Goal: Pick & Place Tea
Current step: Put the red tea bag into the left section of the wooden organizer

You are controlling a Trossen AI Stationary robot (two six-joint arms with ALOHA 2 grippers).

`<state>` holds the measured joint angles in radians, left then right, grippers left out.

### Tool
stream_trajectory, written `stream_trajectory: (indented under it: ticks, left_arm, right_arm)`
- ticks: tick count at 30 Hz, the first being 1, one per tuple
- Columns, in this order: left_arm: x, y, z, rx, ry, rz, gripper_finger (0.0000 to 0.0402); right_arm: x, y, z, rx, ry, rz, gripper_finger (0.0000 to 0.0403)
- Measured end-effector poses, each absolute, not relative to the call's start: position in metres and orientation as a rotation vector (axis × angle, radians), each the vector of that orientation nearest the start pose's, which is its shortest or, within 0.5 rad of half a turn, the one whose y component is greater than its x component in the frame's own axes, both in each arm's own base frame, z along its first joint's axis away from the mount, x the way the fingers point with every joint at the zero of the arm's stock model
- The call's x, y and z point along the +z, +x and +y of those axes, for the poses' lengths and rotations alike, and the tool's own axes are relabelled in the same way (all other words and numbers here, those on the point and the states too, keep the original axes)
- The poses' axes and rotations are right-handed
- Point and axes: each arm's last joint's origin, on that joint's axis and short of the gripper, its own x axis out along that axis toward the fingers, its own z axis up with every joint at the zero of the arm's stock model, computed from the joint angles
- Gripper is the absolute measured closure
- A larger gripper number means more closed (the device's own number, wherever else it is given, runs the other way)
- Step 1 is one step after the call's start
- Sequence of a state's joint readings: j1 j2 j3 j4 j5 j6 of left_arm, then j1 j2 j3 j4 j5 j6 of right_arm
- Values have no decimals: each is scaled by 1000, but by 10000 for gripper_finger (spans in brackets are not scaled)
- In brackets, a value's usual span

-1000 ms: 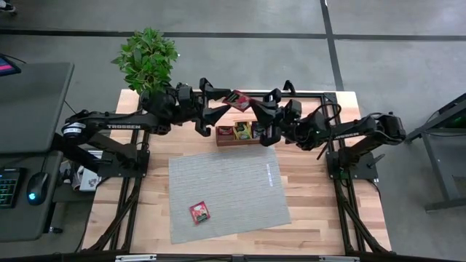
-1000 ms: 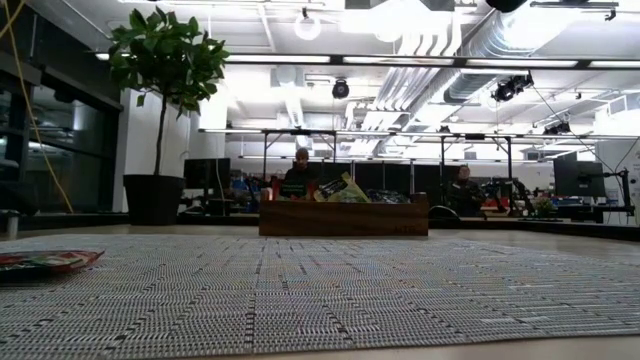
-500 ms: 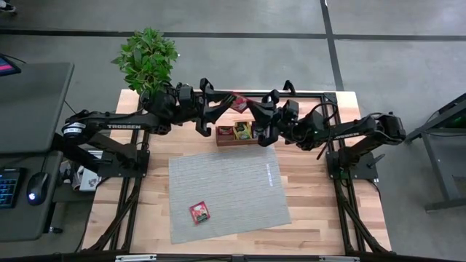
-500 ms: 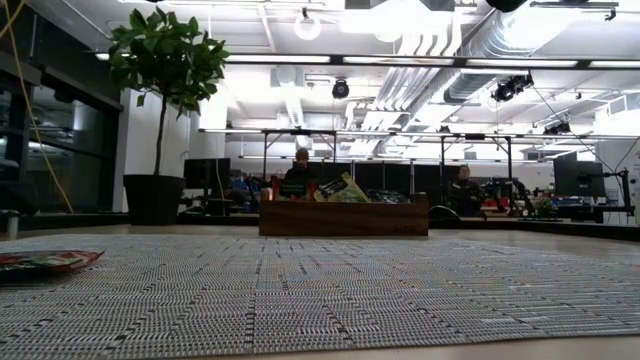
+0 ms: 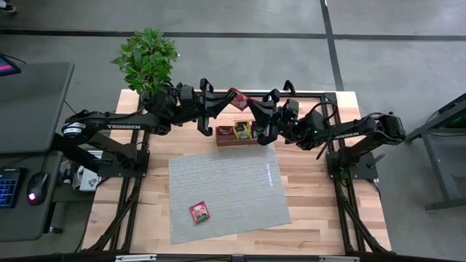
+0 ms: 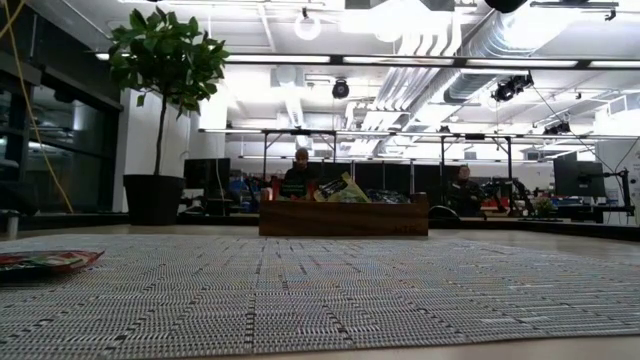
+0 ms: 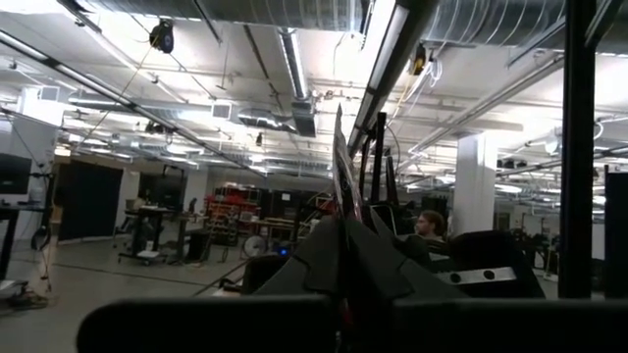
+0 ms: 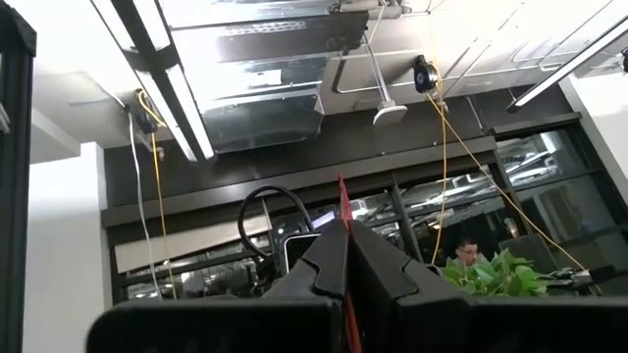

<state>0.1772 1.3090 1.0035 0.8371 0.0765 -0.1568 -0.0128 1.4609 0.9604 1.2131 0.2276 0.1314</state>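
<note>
A red tea sachet hangs in the air over the table's far edge, just beyond the brown wooden tray. My left gripper reaches it from the left and my right gripper from the right; both are shut on it. Each wrist view shows the sachet edge-on, as a thin strip sticking out past the shut fingers. The tray holds several more sachets. Another red sachet lies flat on the grey mat, near its front left corner. My left gripper pinches the sachet's left-hand edge between its two fingers, coming from the table's left and slanting upward. The sachet stands on edge beyond the fingertips, clear of the tray and table. My right gripper pinches the sachet's right-hand edge between its two fingers, coming from the table's right and slanting upward. The thin red strip stands upright out of the fingertips, lifted clear.
A potted plant stands at the table's far left corner, close behind my left arm. In the low view the tray sits at the mat's far end and the loose sachet at the near left. People sit in the room beyond.
My left gripper has shut on the red sachet that my right gripper keeps holding up; a second ago its fingers stood open on either side of it. Neither arm has shifted place.
</note>
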Motion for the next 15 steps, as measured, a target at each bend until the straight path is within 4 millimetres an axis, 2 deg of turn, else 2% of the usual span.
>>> stream_trajectory:
  ticks: [4,7,11,15]
  left_arm:
    - [391,283,48,58,-80,-532,400]
    - [391,283,48,57,-80,-530,400]
    - [389,283,48,48,-79,-513,401]
    - [381,288,49,54,-52,-413,401]
  right_arm:
    - [364,307,-10,-179,196,-726,396]
    - [365,306,-9,-145,151,-725,376]
    - [371,301,-9,-143,132,-745,329]
    - [381,291,-9,-150,124,-766,270]
